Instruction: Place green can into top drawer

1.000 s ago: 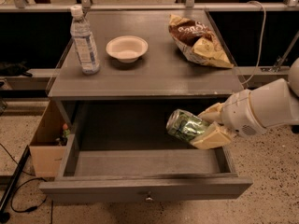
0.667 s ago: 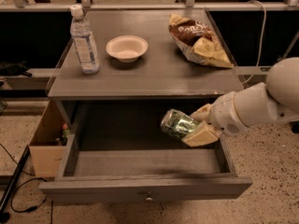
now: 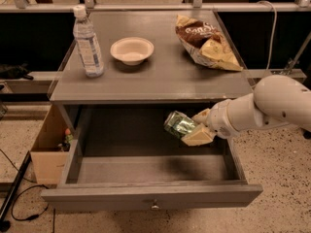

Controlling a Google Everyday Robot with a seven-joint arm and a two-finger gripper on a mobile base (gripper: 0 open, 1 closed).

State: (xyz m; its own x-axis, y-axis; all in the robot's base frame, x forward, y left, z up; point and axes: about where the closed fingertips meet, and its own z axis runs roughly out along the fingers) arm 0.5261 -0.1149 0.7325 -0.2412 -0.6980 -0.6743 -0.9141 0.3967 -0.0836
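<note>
The green can (image 3: 178, 124) lies tilted on its side in my gripper (image 3: 196, 127), which is shut on it. The gripper holds it over the open top drawer (image 3: 150, 196), above the right half of the drawer's inside and just under the tabletop's front edge. The white arm (image 3: 272, 106) reaches in from the right. The drawer is pulled out and its small round knob (image 3: 154, 207) shows on the front panel. The drawer's floor below the can is bare.
On the grey tabletop (image 3: 160, 76) stand a clear water bottle (image 3: 87, 41) at the left, a white bowl (image 3: 131, 50) in the middle and a chip bag (image 3: 206, 41) at the right. A cardboard box (image 3: 48, 149) sits on the floor at the left. Cables lie at the lower left.
My gripper has carried the green can to the left and slightly further back into the drawer opening. The drawer and the tabletop objects have not moved.
</note>
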